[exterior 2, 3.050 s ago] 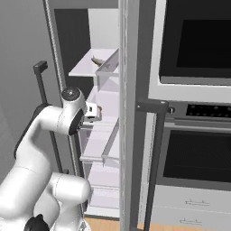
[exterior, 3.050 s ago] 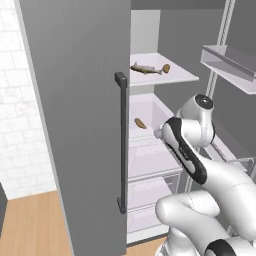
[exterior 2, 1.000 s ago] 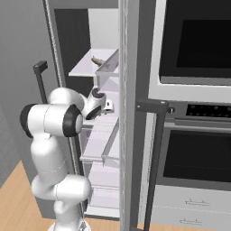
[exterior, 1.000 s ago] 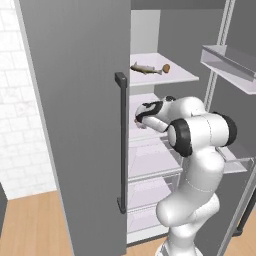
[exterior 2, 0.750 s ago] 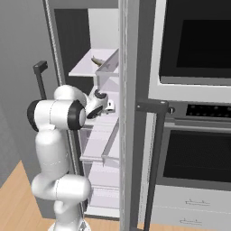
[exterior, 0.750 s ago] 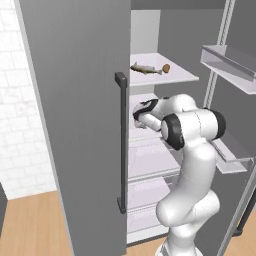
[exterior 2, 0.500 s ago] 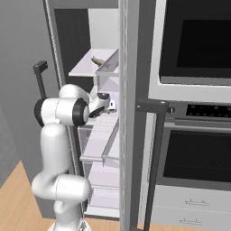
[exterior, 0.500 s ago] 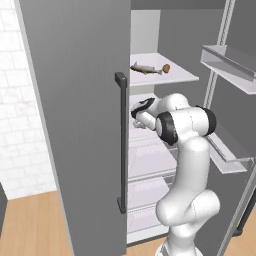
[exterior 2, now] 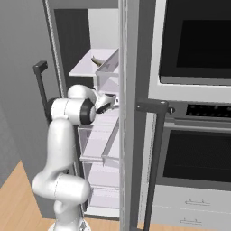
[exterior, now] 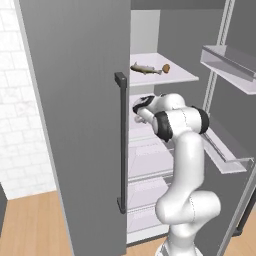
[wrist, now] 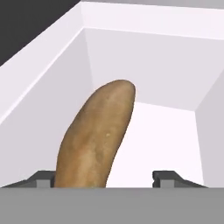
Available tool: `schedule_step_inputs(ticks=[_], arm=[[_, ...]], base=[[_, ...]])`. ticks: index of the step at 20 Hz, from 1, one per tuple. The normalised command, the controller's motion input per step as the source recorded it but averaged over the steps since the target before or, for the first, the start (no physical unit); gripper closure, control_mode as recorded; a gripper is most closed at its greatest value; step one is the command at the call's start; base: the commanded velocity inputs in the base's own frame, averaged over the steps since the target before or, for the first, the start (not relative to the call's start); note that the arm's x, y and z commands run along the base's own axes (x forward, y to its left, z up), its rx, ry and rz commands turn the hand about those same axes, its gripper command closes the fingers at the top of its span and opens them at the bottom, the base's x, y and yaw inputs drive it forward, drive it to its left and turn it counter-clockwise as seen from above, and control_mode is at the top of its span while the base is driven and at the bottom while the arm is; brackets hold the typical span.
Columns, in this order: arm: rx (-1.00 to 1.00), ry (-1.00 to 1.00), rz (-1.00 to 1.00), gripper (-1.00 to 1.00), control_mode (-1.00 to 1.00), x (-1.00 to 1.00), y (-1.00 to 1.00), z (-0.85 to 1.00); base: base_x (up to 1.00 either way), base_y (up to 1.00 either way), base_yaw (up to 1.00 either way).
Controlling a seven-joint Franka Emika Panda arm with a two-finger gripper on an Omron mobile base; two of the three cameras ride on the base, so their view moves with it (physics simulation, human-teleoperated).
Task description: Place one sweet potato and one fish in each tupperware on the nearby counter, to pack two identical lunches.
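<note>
A matte, speckled orange-brown sweet potato (wrist: 97,139), long and tapered, lies in a smooth white fridge bin (wrist: 175,131) between the pincer (wrist: 105,178) tips, against the left one; jaws apart.

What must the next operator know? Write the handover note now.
Hand: open, jaws straddling the orange-brown elongated sweet potato, which lies in a white fridge bin; not gripped yet.
Slender grey fish and a second small orange-brown tuber lie on the white upper fridge shelf.
Done: the reach into the fridge.
Left: close, lift, carry to a tupperware, then likely all other packing.
</note>
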Motion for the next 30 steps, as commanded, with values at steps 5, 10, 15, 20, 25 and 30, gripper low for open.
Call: schedule_step_inputs(ticks=[5, 10, 15, 20, 25, 30], arm=[[0.0, 0.02, 0.0, 1.0, -1.0, 0.11, -0.06, -0.34], [-0.01, 0.07, 0.0, 1.0, -1.0, 0.0, 0.01, -0.08], [0.0, 0.08, 0.0, 1.0, -1.0, -0.29, 0.0, -0.02], [0.0, -0.07, 0.0, 1.0, -1.0, -1.0, 0.0, 0.0], [-0.02, -0.15, 0.0, 1.0, -1.0, -1.0, 0.08, -0.1], [-0.01, -0.03, 0.0, 1.0, -1.0, -1.0, 0.11, 0.2]], base=[[0.0, 0.0, 0.0], [0.0, 0.0, 0.0], [0.0, 0.0, 0.0], [0.0, 0.0, 0.0], [0.0, 0.0, 0.0], [0.0, 0.0, 0.0]])
